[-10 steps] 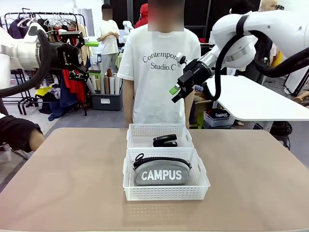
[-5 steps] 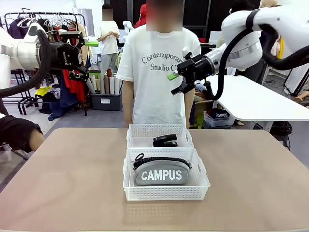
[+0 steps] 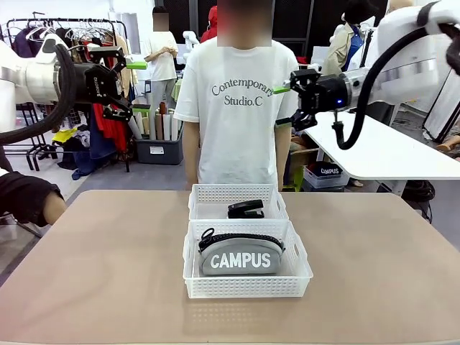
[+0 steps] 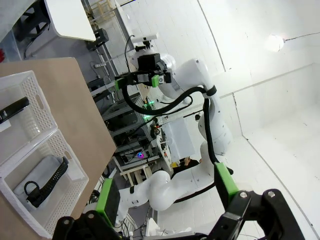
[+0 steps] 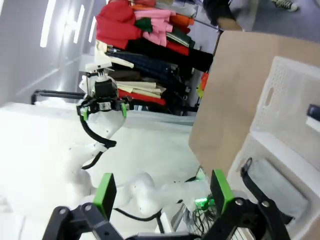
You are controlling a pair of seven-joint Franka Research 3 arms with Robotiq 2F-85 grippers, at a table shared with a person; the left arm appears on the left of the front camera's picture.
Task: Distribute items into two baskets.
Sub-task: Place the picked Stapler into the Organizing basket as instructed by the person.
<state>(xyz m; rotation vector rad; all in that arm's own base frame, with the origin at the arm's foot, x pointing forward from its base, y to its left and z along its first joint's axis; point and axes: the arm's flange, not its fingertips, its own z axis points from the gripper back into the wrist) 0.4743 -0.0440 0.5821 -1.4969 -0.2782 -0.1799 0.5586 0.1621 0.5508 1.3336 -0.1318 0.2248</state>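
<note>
Resting in separate baskets (image 3: 298,269), pouch (image 3: 241,256) and stapler (image 3: 246,208); both grippers (image 3: 115,80) (image 3: 291,100) raised, jaws apart, empty

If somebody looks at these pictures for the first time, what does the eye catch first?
First, the grey CAMPUS pouch in the near basket, mid-table, with the black stapler in the far basket right behind it. Then both grippers, left and right, open and raised high at either side of the person.

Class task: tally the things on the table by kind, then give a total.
Baskets: 2, the near basket and the far basket
Pouch: 1, the grey pouch
Stapler: 1, the black stapler
Total: 4
</note>
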